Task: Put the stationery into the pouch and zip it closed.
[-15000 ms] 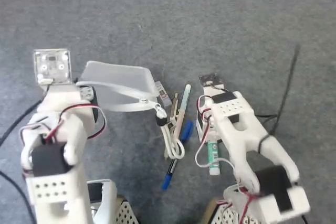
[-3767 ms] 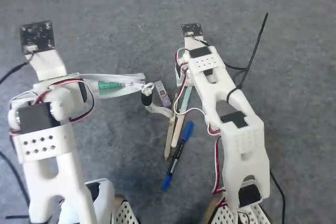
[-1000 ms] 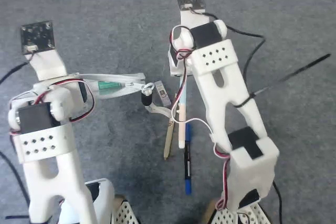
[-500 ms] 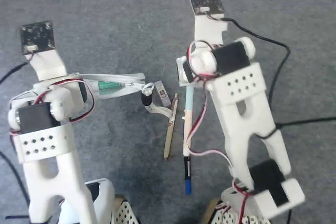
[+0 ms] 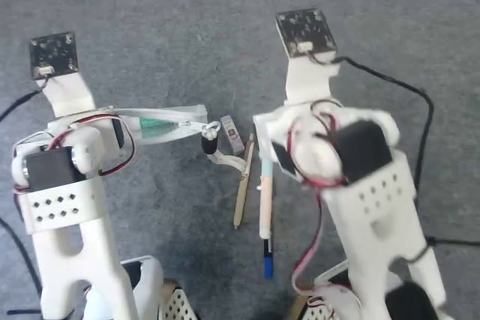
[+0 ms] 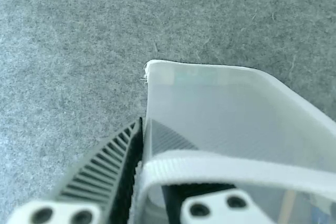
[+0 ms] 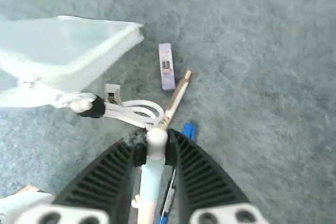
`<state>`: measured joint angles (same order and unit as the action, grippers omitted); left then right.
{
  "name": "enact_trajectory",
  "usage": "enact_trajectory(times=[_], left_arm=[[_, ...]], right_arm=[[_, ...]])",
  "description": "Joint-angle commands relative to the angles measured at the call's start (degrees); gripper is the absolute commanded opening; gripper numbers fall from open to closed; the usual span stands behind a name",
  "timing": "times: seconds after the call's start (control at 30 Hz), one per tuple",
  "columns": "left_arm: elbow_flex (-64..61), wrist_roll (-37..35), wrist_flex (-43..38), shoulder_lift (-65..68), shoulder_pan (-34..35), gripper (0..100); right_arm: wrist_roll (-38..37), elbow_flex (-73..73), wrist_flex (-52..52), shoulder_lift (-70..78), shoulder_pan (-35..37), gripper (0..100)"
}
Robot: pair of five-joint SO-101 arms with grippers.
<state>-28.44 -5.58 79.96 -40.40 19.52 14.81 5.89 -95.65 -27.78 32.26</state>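
Note:
A translucent pouch [image 5: 161, 121] with a green-capped tube inside is held off the grey mat. My left gripper [image 6: 143, 182] is shut on its edge [image 6: 210, 114]. The zip pull with its white strap [image 5: 217, 149] hangs at the pouch mouth [image 7: 63, 51]. My right gripper [image 7: 156, 148] is shut on a pale pen [image 7: 151, 182], which slopes over the mat [image 5: 264, 192] just right of the strap. A wooden pencil [image 5: 241, 185], a lilac eraser [image 5: 231, 134] and a blue pen [image 5: 268, 260] lie around it. The pencil [image 7: 176, 97] and eraser [image 7: 166, 66] lie ahead of the right gripper.
Grey carpet-like mat [image 5: 165, 43] covers the table, with open room at the far side. A black cable [image 5: 420, 118] trails on the right. Both arm bases [image 5: 157, 290] stand at the near edge.
The right arm has lifted high above the mat with the pale pen in its gripper. The left arm and the pouch have kept still.

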Motion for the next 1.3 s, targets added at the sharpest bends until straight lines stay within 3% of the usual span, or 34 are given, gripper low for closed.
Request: enact_trajectory(times=[0.0, 0.2, 0.47, 0.97, 1.27], left_arm=[[0.7, -1.1, -2.0, -0.4, 0.2, 1], [0.7, -1.1, -2.0, -0.4, 0.1, 1], [0.7, -1.1, -2.0, -0.4, 0.0, 1], [0.7, -1.1, -2.0, -0.4, 0.0, 1], [0.7, -1.1, -2.0, -0.4, -0.1, 1]], right_arm=[[1.3, -2.6, 5.0, -7.7, 0.7, 0.6], [5.8, -9.8, 11.5, -16.7, 3.0, 0.6], [6.0, -22.9, 23.8, -30.3, 8.9, 0.6], [5.6, -41.1, 47.0, -44.0, 11.5, 0.6], [-1.1, -46.2, 60.1, -44.4, 11.5, 0.6]])
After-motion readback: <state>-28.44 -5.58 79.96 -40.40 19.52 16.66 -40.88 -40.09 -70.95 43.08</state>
